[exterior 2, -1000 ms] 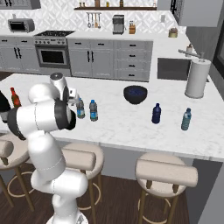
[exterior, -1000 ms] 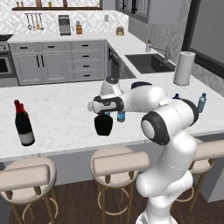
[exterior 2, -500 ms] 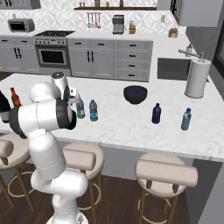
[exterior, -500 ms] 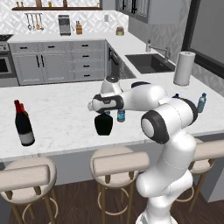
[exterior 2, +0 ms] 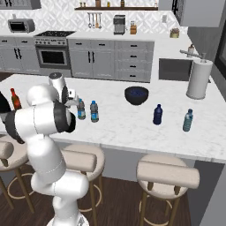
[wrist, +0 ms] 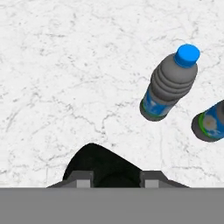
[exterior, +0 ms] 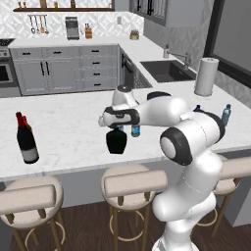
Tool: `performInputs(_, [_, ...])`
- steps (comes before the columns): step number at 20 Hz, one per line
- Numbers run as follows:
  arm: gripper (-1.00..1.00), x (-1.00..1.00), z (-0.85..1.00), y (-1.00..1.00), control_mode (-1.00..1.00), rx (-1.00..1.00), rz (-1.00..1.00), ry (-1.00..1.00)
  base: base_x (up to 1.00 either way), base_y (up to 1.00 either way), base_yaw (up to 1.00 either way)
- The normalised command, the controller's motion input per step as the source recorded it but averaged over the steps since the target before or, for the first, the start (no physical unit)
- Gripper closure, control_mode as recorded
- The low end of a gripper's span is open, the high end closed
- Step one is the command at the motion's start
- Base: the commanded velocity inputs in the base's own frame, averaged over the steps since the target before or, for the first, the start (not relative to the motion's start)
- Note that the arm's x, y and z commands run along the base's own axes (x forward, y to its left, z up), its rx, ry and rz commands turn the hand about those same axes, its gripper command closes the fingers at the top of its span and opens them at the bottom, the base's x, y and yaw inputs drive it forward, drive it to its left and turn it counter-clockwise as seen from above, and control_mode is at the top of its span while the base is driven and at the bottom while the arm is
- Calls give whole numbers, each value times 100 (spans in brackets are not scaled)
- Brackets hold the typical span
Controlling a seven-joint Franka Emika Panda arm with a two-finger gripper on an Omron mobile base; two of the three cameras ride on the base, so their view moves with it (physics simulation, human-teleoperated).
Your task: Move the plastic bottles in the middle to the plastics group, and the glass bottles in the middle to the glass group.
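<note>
Take the squat black bottle (exterior: 116, 141) as your landmark. It stands upright on the white marble desk (exterior: 68, 122), near the front edge above the middle stool (exterior: 131, 184).

Locate the claw (exterior: 117, 128) directly above the bottle's neck. In the hand view, the two dark fingertips (wrist: 79, 180) sit on either side of the neck, with the black body (wrist: 103, 164) below them. You cannot tell from these pictures whether the fingers are pressed against the neck or merely flank it with a narrow gap.

Find the first water bottle (wrist: 168, 83), with a blue cap and blue label, standing just behind the black bottle, toward the sink side; in the left base view it (exterior: 136, 130) appears partly behind the arm. The second water bottle (wrist: 211, 121) stands just beside the first, cut off by the edge of the hand view. In the right base view both (exterior 2: 81, 109) (exterior 2: 94, 111) stand close together near the arm.

Find the wine bottles (exterior: 25, 139) with red tops well apart from the black bottle, toward the stove end of the desk; the front one carries a pale label.

Find the dark-blue bottle (exterior 2: 157, 114) and the teal bottle (exterior 2: 188, 121) well apart on the opposite side, near the paper towel roll (exterior 2: 197, 79). A dark bowl (exterior 2: 136, 95) sits between them and the water bottles.
</note>
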Motion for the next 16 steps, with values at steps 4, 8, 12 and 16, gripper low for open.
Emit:
performInputs(4, [100, -54, 19, 9, -100, 5, 1, -7, 0, 0, 0])
performInputs(8, [100, -56, 38, 56, -100, 0, 6, -30, 0, 0, 0])
performInputs(12, [100, -35, 17, 94, -100, 0, 2, -21, 0, 0, 0])
performInputs(16, [100, -2, 23, 100, -100, 0, 0, 0, 0, 0, 0])
